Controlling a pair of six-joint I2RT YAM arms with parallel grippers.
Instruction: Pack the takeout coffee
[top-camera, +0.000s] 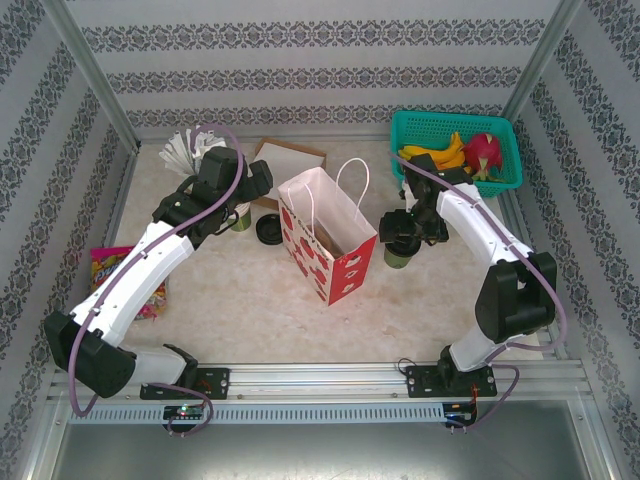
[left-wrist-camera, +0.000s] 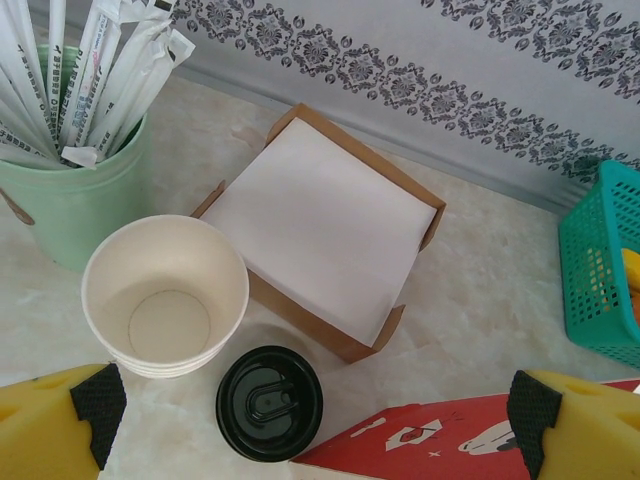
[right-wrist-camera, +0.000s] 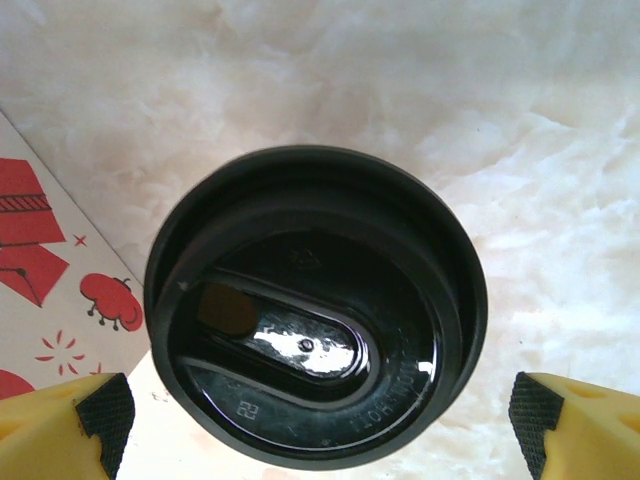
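A takeout coffee cup (right-wrist-camera: 315, 305) with a black lid stands right under my right gripper (right-wrist-camera: 320, 430), which is open, its fingertips (right-wrist-camera: 105, 415) wide on either side and apart from the lid. From above, this cup (top-camera: 400, 256) stands just right of the red-and-white paper bag (top-camera: 325, 235), whose mouth is open. My left gripper (left-wrist-camera: 315, 430) is open and holds nothing. It hangs over a loose black lid (left-wrist-camera: 270, 402) and an uncapped, empty paper cup (left-wrist-camera: 165, 295), left of the bag (left-wrist-camera: 430, 445).
A pale green cup of wrapped straws (left-wrist-camera: 70, 190) and a cardboard box of white paper (left-wrist-camera: 320, 225) sit behind the open cup. A teal basket (top-camera: 415, 128) of fruit stands at the back right. A candy packet (top-camera: 108, 268) lies at the left edge.
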